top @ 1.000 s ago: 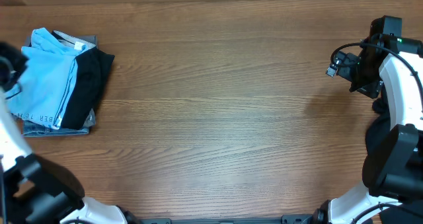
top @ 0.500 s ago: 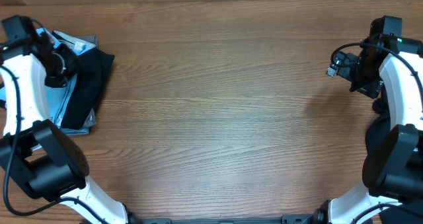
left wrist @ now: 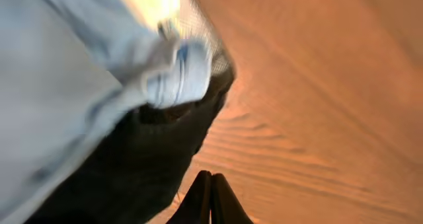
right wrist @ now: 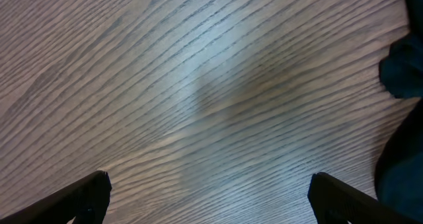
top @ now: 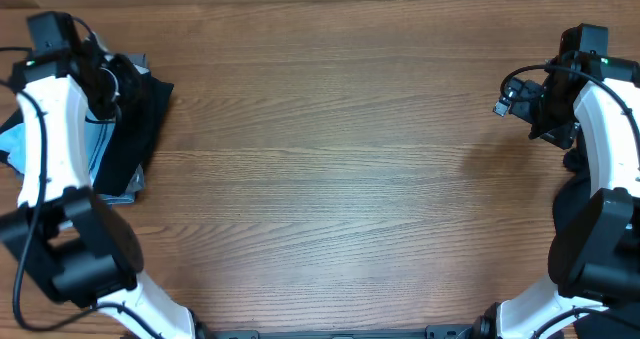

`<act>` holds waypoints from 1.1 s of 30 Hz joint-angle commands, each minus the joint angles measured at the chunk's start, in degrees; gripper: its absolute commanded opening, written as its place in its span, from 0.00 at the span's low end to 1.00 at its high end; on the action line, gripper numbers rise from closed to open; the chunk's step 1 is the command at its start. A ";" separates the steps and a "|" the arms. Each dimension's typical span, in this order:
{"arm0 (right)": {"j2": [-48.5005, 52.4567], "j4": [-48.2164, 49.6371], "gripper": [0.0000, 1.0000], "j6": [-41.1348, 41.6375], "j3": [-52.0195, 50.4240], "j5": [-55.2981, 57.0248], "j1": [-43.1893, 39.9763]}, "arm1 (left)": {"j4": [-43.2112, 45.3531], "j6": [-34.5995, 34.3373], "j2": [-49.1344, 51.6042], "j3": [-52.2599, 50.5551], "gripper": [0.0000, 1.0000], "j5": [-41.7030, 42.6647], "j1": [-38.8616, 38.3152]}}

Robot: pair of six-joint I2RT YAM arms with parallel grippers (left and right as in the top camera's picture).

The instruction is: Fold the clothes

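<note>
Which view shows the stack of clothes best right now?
Overhead: the clothes appear as one stack, partly under the left arm. Left wrist shows them close but blurred; right wrist shows none.

I observe 1 brown wood-grain tabletop (top: 340, 179). 1 pile of clothes (top: 130, 149) lies directly on it at the far-left edge. A black garment (left wrist: 132, 171) lies beside light blue cloth (left wrist: 53, 105) on top. A grey layer (top: 135, 185) shows underneath, touching the wood.

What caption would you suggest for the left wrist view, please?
Left fingers, shut, by a light blue shirt and a black garment piled on the wooden table.
</note>
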 commanded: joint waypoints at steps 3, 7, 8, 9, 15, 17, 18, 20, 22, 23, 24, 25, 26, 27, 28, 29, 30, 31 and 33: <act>-0.57 0.13 1.00 0.15 0.61 0.55 0.20 | 2.49 -2.03 -6.78 2.91 0.05 -5.44 4.04; -0.57 0.13 1.00 0.15 0.61 0.55 0.20 | 2.12 -2.05 -4.50 2.84 0.04 -8.17 6.45; -0.57 0.13 1.00 0.15 0.61 0.55 0.20 | 2.34 -2.03 -3.74 2.84 0.04 -8.72 6.91; -0.57 0.11 1.00 0.15 0.61 0.55 0.20 | 2.54 -2.05 -3.04 2.84 0.04 -9.57 7.23; -0.57 0.11 1.00 0.15 0.61 0.55 0.20 | 1.57 -2.03 2.62 2.84 0.04 -12.55 8.68; -0.57 0.11 1.00 0.15 0.61 0.55 0.20 | 0.20 -2.03 3.67 2.84 0.04 -10.73 8.81; -0.57 0.13 1.00 0.15 0.61 0.55 0.20 | -0.09 -1.99 3.69 2.84 0.04 -9.49 8.79; -0.57 0.11 1.00 0.15 0.61 0.55 0.20 | -0.31 0.11 3.45 2.84 0.04 -2.64 8.76; -0.57 0.11 1.00 0.15 0.61 0.55 0.20 | -2.34 0.98 3.43 2.84 0.04 4.63 8.68; -0.57 0.13 1.00 0.15 0.61 0.55 0.20 | -3.78 0.98 3.58 2.71 0.04 5.81 8.52; -0.57 0.11 1.00 0.17 0.61 0.55 0.20 | -4.09 0.98 3.78 2.19 0.04 4.94 8.28; -0.57 0.11 1.00 0.17 0.61 0.55 0.20 | -3.93 0.94 3.93 1.29 0.04 3.52 7.98; -0.57 0.11 1.00 0.17 0.61 0.55 0.20 | -3.80 0.96 4.13 0.42 0.04 2.78 7.78; -0.57 0.11 1.00 0.15 0.61 0.55 0.20 | -3.67 1.11 4.66 -0.90 0.05 2.14 7.41; -0.57 0.13 1.00 0.15 0.61 0.55 0.20 | -3.65 1.90 5.25 -1.95 0.05 1.77 7.15; -0.57 0.11 1.00 0.15 0.61 0.55 0.20 | -3.56 2.21 5.75 -2.69 0.04 1.49 6.91; -0.57 0.11 1.00 0.15 0.61 0.55 0.20 | -3.37 2.32 6.69 -3.89 0.04 0.90 6.71; -0.57 0.11 1.00 0.15 0.61 0.55 0.20 | -3.13 2.99 7.39 -4.50 0.04 0.87 6.64; -0.57 0.13 1.00 0.17 0.61 0.55 0.20 | -3.13 4.76 8.41 -4.76 0.04 1.03 6.62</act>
